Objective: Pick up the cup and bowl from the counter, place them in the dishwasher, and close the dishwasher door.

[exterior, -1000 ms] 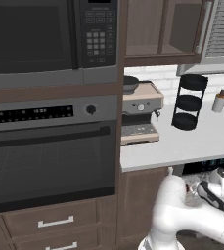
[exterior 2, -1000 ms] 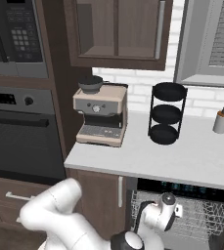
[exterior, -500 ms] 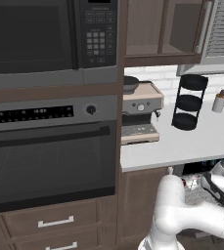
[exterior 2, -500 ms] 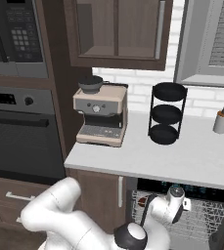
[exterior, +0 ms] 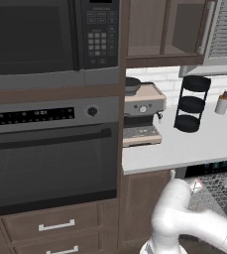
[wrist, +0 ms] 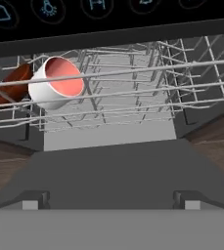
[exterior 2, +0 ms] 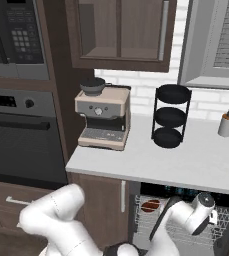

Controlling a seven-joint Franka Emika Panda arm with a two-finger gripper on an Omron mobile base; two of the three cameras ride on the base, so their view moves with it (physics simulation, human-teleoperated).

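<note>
The dishwasher (exterior 2: 186,192) stands open under the counter (exterior 2: 186,160). In its wire rack (wrist: 133,83) a white cup (wrist: 55,88) with a pink inside lies on its side. The reddish-brown bowl (wrist: 8,88) sits just left of the cup and touches it; the bowl (exterior 2: 151,205) also shows at the rack's left end. My gripper (wrist: 111,199) is open and holds nothing. It hangs over the lowered dark grey dishwasher door (wrist: 108,166) and faces the rack from the front. The hand (exterior 2: 202,214) sits in front of the rack's right half.
A coffee machine (exterior 2: 103,120), a black three-tier rack (exterior 2: 170,116) and a small bottle (exterior 2: 226,123) stand on the counter. The black oven (exterior: 50,158) and microwave (exterior: 45,34) fill the tall cabinet to the left. Wood cabinets hang above.
The hand has slid to the right along the front of the open dishwasher, away from the cup and bowl. Its jaws stayed open. The cup and bowl have not moved.
</note>
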